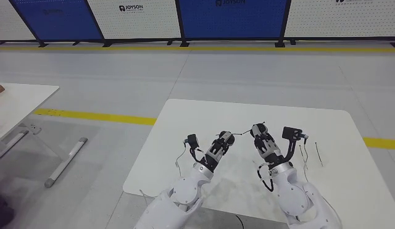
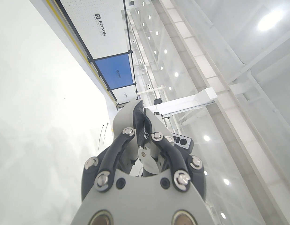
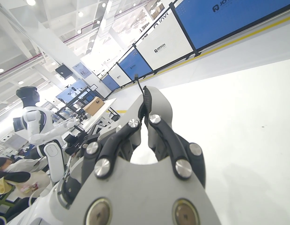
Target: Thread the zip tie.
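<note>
Both grippers hover close together over the white table (image 1: 321, 124), tips facing each other. My left gripper (image 1: 225, 137) is shut on a thin black zip tie (image 2: 144, 127), pinched between its pads near the tips (image 2: 141, 107). My right gripper (image 1: 258, 132) is shut on a black zip tie too. In the right wrist view the tie's square head end (image 3: 137, 77) sticks out past the closed fingertips (image 3: 145, 94). In the top view a thin black strand (image 1: 245, 132) spans the small gap between the two grippers. I cannot tell whether it is one tie or two.
Two spare black zip ties (image 1: 310, 154) lie on the table to the right of the right arm, also seen as the spare ties (image 2: 104, 132) in the left wrist view. A second white table (image 1: 24, 102) stands at the far left. Blue and white partition panels (image 1: 234, 7) line the back.
</note>
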Robot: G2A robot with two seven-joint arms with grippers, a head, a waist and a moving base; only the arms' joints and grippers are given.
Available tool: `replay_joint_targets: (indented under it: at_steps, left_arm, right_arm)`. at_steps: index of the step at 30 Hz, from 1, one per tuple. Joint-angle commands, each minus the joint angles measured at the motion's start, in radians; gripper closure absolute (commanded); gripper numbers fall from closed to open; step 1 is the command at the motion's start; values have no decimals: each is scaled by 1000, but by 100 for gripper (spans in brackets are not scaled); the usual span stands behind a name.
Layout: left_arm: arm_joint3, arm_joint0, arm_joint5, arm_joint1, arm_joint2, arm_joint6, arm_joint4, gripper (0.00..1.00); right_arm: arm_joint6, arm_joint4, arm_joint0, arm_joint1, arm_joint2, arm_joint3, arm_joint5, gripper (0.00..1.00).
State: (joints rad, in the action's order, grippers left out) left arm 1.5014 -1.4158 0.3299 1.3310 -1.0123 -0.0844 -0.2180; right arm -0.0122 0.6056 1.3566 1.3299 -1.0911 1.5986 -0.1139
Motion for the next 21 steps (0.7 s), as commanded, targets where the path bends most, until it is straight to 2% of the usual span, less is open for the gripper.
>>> replay_joint_targets:
  at_steps: [1, 14, 21]
  left_arm:
    - [0, 0, 0, 0, 0, 0, 0, 100]
    - [0, 0, 0, 0, 0, 0, 0, 100]
    - [0, 0, 0, 0, 0, 0, 0, 100]
  right_arm:
    - [-4, 2, 0, 1, 3, -3, 2, 100]
    - [-8, 1, -5, 10, 14, -22, 6, 100]
    - [11, -112, -31, 23, 26, -103, -78, 100]
